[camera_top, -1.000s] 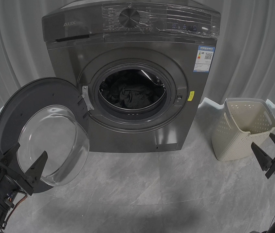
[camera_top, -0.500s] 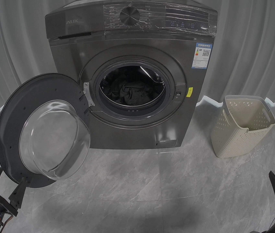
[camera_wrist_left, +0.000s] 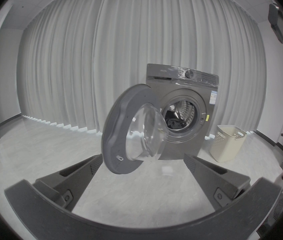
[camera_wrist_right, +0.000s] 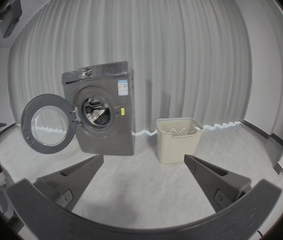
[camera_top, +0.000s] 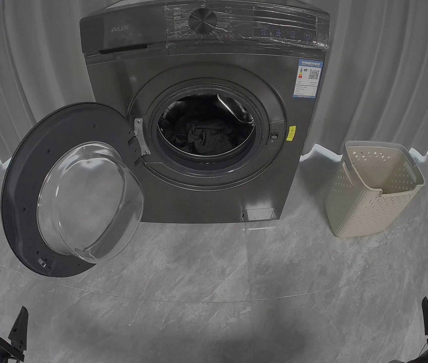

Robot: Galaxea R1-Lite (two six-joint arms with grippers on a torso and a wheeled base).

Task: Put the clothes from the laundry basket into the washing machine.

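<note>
Grey steel washing machine (camera_top: 204, 102) stands at the far edge of the floor (camera_top: 224, 288), back to the curtain (camera_top: 400, 51). Its door (camera_top: 73, 192) is swung fully out to the robot's left, prob. so nothing blocks the opening. Dark clothes (camera_top: 201, 134) lie bunched low in the drum (camera_top: 231, 108), well inside the rim.

The laundry basket (camera_top: 372, 190) sits on the floor just beside the machine's right side, mouth up & toward the robot. Its inside looks bare, w/ the perforated walls visible all the way down. So I'd judge the load is not yet across & the task still to be done.

The left jaws are spread w/ nothing btwn them, low at the floor's near-left corner. The right jaws are likewise spread & empty at the near-right corner. Both hang well apart from machine & basket, w/ the clothes still to be carried.
</note>
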